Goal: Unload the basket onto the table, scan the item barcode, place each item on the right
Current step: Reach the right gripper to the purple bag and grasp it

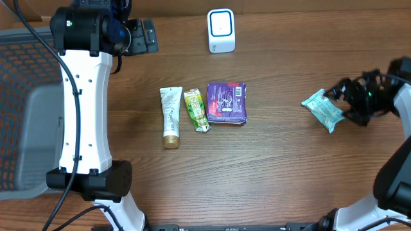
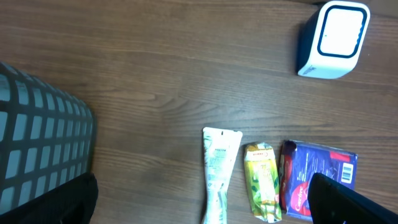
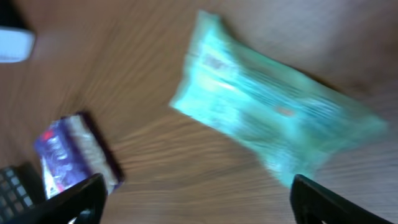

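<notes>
A teal packet [image 1: 323, 109] lies flat on the table at the right. My right gripper [image 1: 345, 102] hangs just to the right of it, open and holding nothing. In the blurred right wrist view the teal packet [image 3: 280, 118] is ahead of the open right gripper [image 3: 202, 205], apart from both fingers. The white and blue scanner [image 1: 221, 31] stands at the back middle. My left gripper [image 1: 144, 35] is raised at the back left, open and empty. In the left wrist view the left gripper [image 2: 199, 208] looks down on the scanner [image 2: 333, 38] from a distance.
A white tube [image 1: 171, 115], a green sachet [image 1: 196, 110] and a purple packet [image 1: 227, 102] lie side by side mid-table. A grey mesh basket [image 1: 26, 115] stands at the left edge. In the left wrist view the tube [image 2: 219, 168] lies below the fingers.
</notes>
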`<state>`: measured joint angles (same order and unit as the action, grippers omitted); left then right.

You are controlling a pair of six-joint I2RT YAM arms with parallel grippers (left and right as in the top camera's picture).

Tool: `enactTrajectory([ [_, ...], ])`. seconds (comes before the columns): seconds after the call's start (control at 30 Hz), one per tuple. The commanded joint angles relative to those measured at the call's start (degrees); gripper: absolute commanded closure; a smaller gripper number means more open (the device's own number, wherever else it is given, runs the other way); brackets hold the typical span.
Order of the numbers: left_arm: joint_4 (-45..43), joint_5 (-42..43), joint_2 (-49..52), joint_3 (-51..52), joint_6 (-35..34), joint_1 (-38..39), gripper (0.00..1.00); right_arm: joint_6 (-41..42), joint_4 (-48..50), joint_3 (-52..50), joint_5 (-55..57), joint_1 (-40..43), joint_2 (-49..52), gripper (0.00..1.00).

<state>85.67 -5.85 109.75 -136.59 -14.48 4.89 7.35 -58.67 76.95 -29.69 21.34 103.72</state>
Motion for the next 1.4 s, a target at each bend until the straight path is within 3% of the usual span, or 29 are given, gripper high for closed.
enactTrajectory([
  [0.0,-0.2,-0.1,0.1,-0.2,0.1,0.4,0.01,-0.7,-0.7,6.1,-0.6,-9.0,-1.9,0.00],
  [0.27,-0.2,-0.1,0.1,-0.2,0.1,0.4,0.01,12.2,11.8,4.3,-1.7,-31.3,-1.6,0.00],
  [0.3,-0.2,-0.1,0.1,-0.2,0.1,0.4,0.01,13.9,13.7,4.1,-0.2,-33.6,-1.4,0.11],
  [0.4,-0.2,-0.1,0.1,-0.2,0.1,0.4,0.00,20.3,20.9,4.0,6.5,-41.7,0.0,0.71],
  [0.47,-0.2,-0.1,0.1,-0.2,0.1,0.4,0.00,24.5,25.2,4.0,10.8,-45.8,1.2,0.87],
  [0.6,-0.2,-0.1,0.1,-0.2,0.1,0.4,0.00,31.0,34.3,4.0,16.3,-53.2,5.5,0.96],
  [0.77,-0.2,-0.1,0.1,-0.2,0.1,0.4,0.00,34.9,39.4,4.0,16.5,-57.4,10.5,0.96],
  [1.0,-0.2,-0.1,0.1,-0.2,0.1,0.4,0.00,35.3,34.9,4.0,20.7,-58.2,12.4,0.96],
  [1.37,-0.2,-0.1,0.1,-0.2,0.1,0.4,0.01,28.2,16.5,6.0,20.7,-51.5,11.7,0.96],
])
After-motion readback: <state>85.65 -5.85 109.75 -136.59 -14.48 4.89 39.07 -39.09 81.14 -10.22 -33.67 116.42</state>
